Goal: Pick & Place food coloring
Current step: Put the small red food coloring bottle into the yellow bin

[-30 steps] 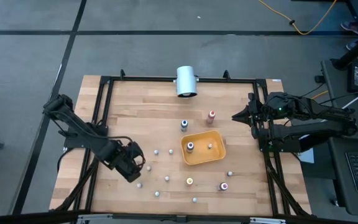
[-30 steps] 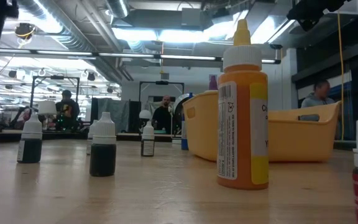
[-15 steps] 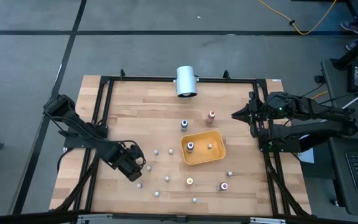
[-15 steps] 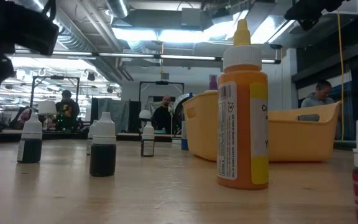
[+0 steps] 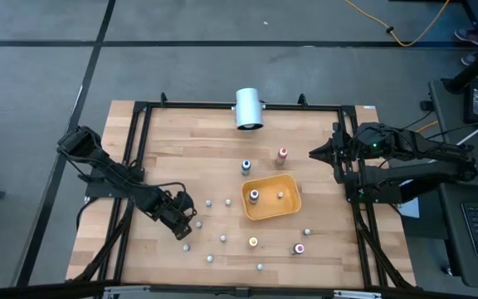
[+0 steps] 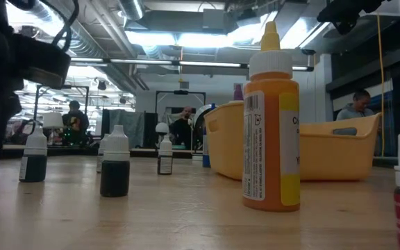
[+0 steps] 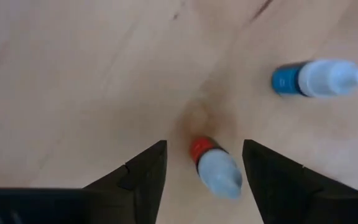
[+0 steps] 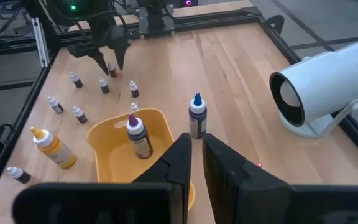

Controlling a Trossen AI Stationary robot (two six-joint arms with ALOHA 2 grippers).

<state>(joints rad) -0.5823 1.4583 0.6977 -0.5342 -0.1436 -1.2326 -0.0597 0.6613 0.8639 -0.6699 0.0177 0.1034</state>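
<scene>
- While the left gripper point(image 5: 186, 224) sits low over the near-left part of the table point(image 5: 181, 149), its fingers point(image 7: 138, 177) stand apart on either side of a red-bodied bottle point(image 7: 214, 167); not closed on it, gaps visible on both sides in the left wrist view.
- That bottle stands upright between the fingers, pale cap up toward the camera.
- Blue-bodied bottle point(image 7: 319, 78) stands upright on the wood, just beyond the gripper and off to one side, clear of both fingers.
- Rest of the food coloring: small capped bottles point(image 5: 216, 241) scattered on the table beside and past the left gripper, toward the tray.
- Orange-yellow tray point(image 5: 271, 198) is well to the right of the left gripper, with one dark bottle point(image 5: 254, 195) and one pale-capped bottle inside.
- Just behind the tray: one blue-capped bottle point(image 5: 246, 167), one red one point(image 5: 282, 154).
- Larger orange bottle point(image 6: 271, 125) stands upright in front of the tray, near the table's front edge.
- Right gripper point(image 5: 315, 154) is parked at the right edge of the table, well away from the tray, jaws nearly together, holding nothing.
- White cylinder point(image 5: 248, 109) sits at the far edge, well apart from both grippers.
- People visible in the room beyond the table in the low view.
</scene>
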